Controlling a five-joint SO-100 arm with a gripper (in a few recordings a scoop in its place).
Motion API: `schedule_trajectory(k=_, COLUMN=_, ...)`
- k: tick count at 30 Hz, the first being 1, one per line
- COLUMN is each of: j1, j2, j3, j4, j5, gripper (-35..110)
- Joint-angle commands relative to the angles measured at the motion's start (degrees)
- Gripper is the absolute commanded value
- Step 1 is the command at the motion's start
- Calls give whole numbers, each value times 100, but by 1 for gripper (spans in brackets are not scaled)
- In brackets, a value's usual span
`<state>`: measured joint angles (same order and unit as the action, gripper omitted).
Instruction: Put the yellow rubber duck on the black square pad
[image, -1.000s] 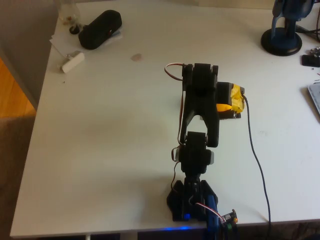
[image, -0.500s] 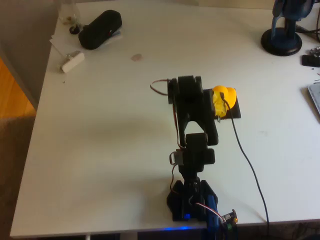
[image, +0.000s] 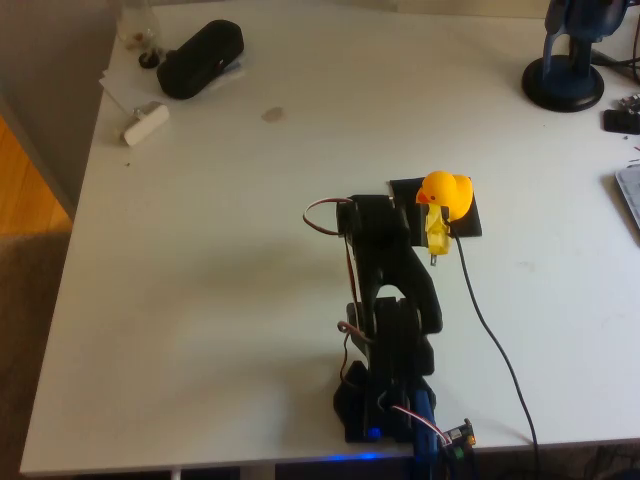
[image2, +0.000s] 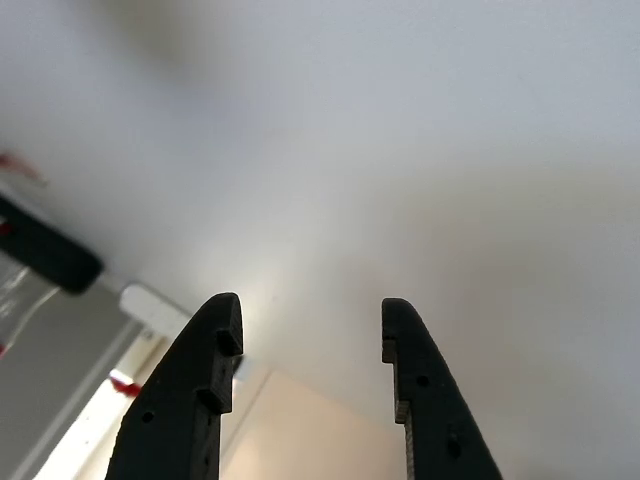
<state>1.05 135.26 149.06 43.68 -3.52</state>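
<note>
The yellow rubber duck (image: 446, 191) sits on the black square pad (image: 466, 219); my pincer (image2: 311, 345) is part open and empty; I should back away slowly, not bumping it.

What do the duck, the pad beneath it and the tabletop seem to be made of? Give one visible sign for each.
Yellow rubber duck: likely soft rubber or vinyl; smooth, rounded, evenly bright.
Black square pad: thin, flat, matte black, maybe foam or rubber; no shine.
Table: smooth white surface, probably laminate; it shows soft shadows and no grain.
</note>
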Motion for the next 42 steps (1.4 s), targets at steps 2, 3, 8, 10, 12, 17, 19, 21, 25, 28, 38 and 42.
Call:
schedule_trajectory(k=2, j1=-70, j2=738, j3=255, j4=9, j5=0, gripper=12)
schedule_trajectory(k=3, j1=-70, j2=826, j3=299, j4=9, j5=0, gripper=11)
schedule_trajectory(k=8, j1=-70, j2=1046, j3=387, j4=18, j5=-44, gripper=8)
schedule_trajectory(k=10, j1=-79, j2=1055, j3=466, j4=18, j5=-53, gripper=8)
schedule_trajectory(k=12, j1=-79, j2=1063, j3=475, j4=18, j5=-62, gripper=8)
schedule_trajectory(k=17, j1=-79, j2=1099, j3=483, j4=18, j5=-62, gripper=8)
schedule_trajectory(k=19, j1=-88, j2=1283, j3=510, j4=26, j5=-62, gripper=8)
schedule_trajectory(k=21, j1=-88, j2=1538, j3=686, j4=26, j5=-62, gripper=8)
schedule_trajectory(k=25, j1=-88, j2=2320, j3=1037, j4=26, j5=-70, gripper=8)
schedule_trajectory(k=28, j1=-79, j2=2927, j3=1310, j4=26, j5=-70, gripper=8)
schedule_trajectory(k=38, j1=-79, j2=4017, j3=1723, j4=35, j5=-26, gripper=8)
schedule_trajectory(k=42, j1=-79, j2=4017, j3=1723, j4=35, j5=-26, gripper=8)
